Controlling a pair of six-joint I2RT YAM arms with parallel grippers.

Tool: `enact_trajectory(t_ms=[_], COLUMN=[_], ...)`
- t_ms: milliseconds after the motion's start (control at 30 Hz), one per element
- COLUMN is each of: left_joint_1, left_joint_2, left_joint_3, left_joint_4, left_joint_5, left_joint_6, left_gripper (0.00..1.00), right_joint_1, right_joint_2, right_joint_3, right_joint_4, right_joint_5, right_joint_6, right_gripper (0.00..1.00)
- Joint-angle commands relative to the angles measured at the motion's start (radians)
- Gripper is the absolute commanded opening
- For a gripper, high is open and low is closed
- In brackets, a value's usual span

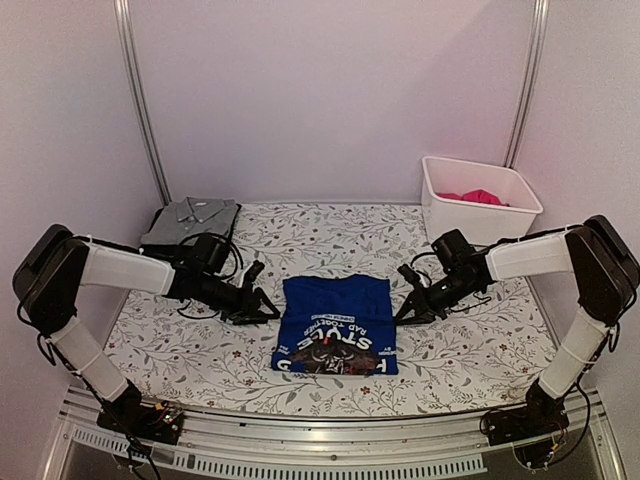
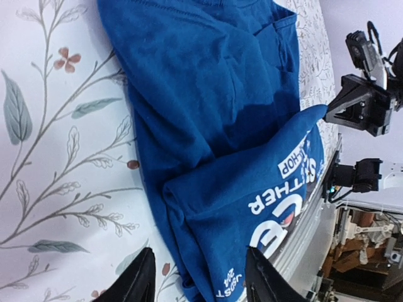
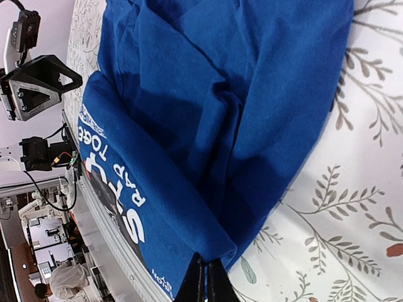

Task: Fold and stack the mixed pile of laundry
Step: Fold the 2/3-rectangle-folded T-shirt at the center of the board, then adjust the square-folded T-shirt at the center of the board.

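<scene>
Plain pale walls (image 1: 330,90) with a faint lilac cast enclose the back and both sides of a table, with slim metal posts (image 1: 140,100) rising at the back corners. The table's white covering (image 1: 480,350) is printed with grey leafy sprigs and small red flowers. A metal rail (image 1: 330,440) edges its near side, a white plastic bin (image 1: 440,205) stands back right, and the light is soft and even.

**A Robot Test Room**

This looks like a lab. The left arm (image 1: 110,270) and the right arm (image 1: 540,255) are robot arms, fixed on a metal rail (image 1: 330,432) at the near edge. Plain white walls (image 1: 330,90) and metal poles (image 1: 140,100) box in the table (image 1: 450,350).
</scene>
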Motion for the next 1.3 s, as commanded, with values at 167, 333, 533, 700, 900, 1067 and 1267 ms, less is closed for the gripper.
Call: enact_trajectory(t_ms=[167,333,533,700,900,1067,1267], left_joint_1=[-0.004,-0.006,-0.012,-0.018,-0.041,-0.045,-0.044], left_joint_2=[0.014,0.053,0.111,0.146,0.197,0.210,0.210], left_joint_3=[0.008,-0.010,0.010,0.004,0.022,0.024,0.045], left_joint_4=[0.166,0.219,0.263,0.281,0.291,0.296,0.276], left_joint_5=[-0.051,-0.028,0.008,0.021,0.059,0.059,0.049], left_joint_6=[0.199,0.243,0.281,0.301,0.312,0.313,0.327], left_gripper=[0.54,0.54,0.51,0.47,0.44,0.40,0.30], right_joint_1=[-0.071,-0.071,-0.049,-0.022,-0.014,-0.008,-0.005], right_joint_2=[-0.071,-0.086,-0.024,0.054,0.093,0.120,0.132], right_joint_3=[0.030,-0.019,0.015,0.053,0.071,0.075,0.077], right_joint_4=[-0.009,0.041,0.086,0.081,0.099,0.099,0.091], right_joint_5=[0.033,0.016,-0.013,0.023,0.021,0.003,0.004], right_joint_6=[-0.064,-0.147,-0.224,-0.290,-0.299,-0.301,-0.300], right_gripper=[0.50,0.57,0.56,0.56,0.54,0.48,0.41])
